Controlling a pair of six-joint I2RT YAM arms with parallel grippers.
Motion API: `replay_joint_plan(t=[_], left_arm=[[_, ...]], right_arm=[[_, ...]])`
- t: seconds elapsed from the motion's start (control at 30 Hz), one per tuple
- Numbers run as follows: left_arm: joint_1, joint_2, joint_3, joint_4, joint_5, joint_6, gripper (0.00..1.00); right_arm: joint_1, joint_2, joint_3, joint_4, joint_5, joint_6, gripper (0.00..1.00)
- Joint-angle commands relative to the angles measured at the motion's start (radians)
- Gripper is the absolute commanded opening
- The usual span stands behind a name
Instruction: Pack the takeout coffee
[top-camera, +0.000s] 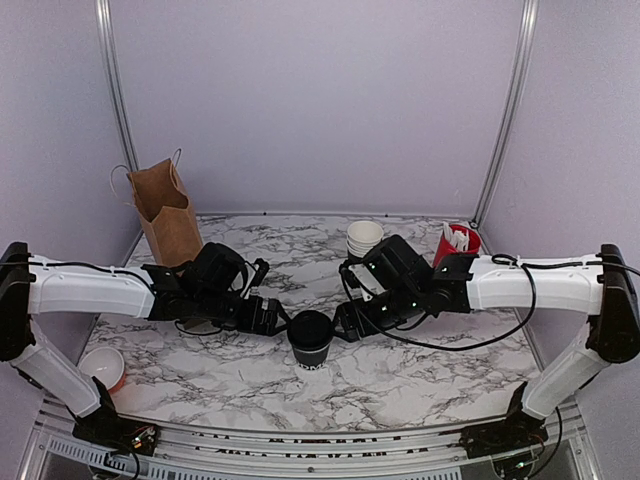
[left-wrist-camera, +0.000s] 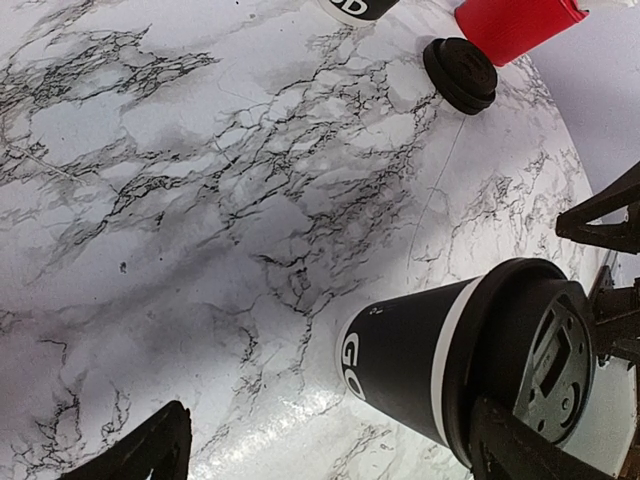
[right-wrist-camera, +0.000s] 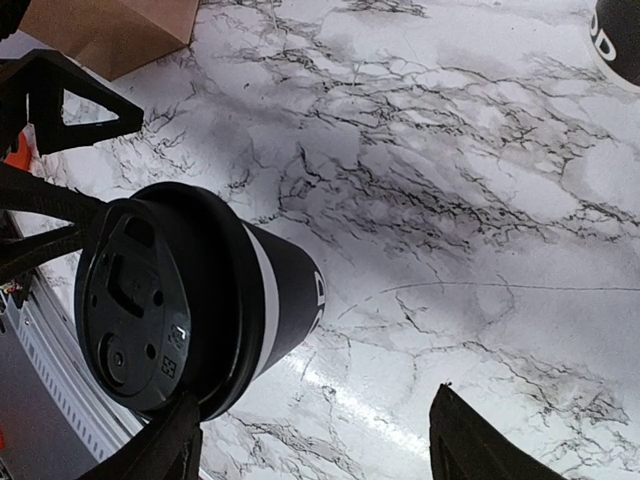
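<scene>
Takeout coffee (top-camera: 312, 340) stands upright on the marble table (top-camera: 420, 385), well to the right of the brown paper bag (top-camera: 165, 212) and nearer the arm bases, black lid on.

The left gripper (left-wrist-camera: 328, 405) sits low between bag and cup, jaws spread wide, one finger (left-wrist-camera: 510, 445) right against the lid's edge and the other well clear. The right gripper (right-wrist-camera: 315, 395) comes in from the cup's far side, away from the bag, jaws also apart and gripping nothing. One of its fingers (right-wrist-camera: 170, 445) is just beside the lid. The bag stands open-mouthed at the back left. Far right of it are the stacked white cups (top-camera: 364, 238) and a red cup (top-camera: 455, 247).
</scene>
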Motion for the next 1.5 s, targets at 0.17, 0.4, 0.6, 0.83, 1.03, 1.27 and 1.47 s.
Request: replay_joint_plan(t=[0.17,0.4,0.6,0.83,1.03,1.27,1.47], left_arm=[[-0.007,0.025,0.037,-0.018,0.006,0.019,0.98],[-0.007,0.026,0.028,-0.016,0.002,0.015,0.98],[-0.007,0.027,0.017,-0.014,-0.004,0.008,0.98],[-0.007,0.018,0.014,-0.018,-0.02,0.004,0.98],[-0.007,0.01,0.019,-0.025,-0.026,0.006,0.98],[-0.007,0.011,0.03,-0.034,-0.027,0.012,0.98],[-0.007,0.011,0.041,-0.04,-0.022,0.018,0.98]], right_arm=[[0.017,0.061,0.013,-0.081,0.08,-0.004,0.75],[0.046,0.114,0.004,-0.114,0.12,0.004,0.74],[0.048,0.124,0.008,-0.125,0.135,0.013,0.74],[0.048,0.084,0.117,-0.13,0.147,-0.014,0.74],[0.048,0.068,0.199,-0.107,0.168,-0.025,0.75],[0.043,0.06,0.216,-0.061,0.163,-0.028,0.75],[0.038,0.049,0.204,-0.078,0.212,-0.014,0.74]])
